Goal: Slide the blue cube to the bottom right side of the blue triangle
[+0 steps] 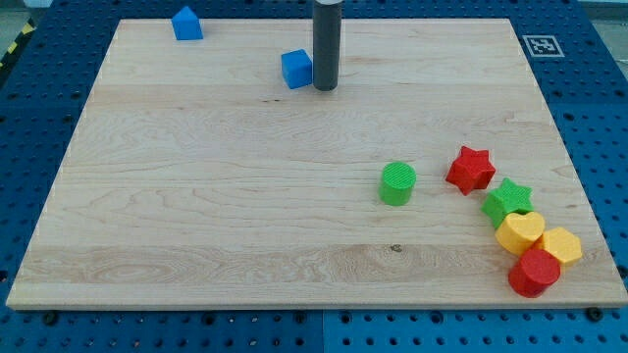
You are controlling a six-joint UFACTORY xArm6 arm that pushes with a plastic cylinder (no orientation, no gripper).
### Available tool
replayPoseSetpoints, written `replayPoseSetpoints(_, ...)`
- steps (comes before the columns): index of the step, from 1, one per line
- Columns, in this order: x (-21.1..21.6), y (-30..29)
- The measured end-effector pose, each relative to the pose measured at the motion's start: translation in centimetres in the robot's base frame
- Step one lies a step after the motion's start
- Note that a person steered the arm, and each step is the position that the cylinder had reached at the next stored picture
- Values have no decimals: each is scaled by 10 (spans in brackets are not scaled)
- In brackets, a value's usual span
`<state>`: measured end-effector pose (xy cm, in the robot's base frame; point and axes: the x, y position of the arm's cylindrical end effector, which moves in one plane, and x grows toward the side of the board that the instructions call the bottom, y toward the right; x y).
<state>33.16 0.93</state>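
Note:
The blue cube (296, 69) sits near the view's top centre of the wooden board. My tip (325, 87) stands right against the cube's right side, touching or nearly touching it. The blue triangle (186, 24) lies at the view's top left, well to the left of the cube and a little higher up.
A green cylinder (397, 183) stands right of centre. A cluster at the view's lower right holds a red star (470, 169), a green star (506, 200), a yellow heart (519, 233), a yellow block (560, 246) and a red cylinder (534, 272). The board's right edge (574, 167) is close to them.

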Motion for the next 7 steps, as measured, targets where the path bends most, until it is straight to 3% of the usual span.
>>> replayPoseSetpoints(2, -27, -37)
replayPoseSetpoints(7, -39, -89)
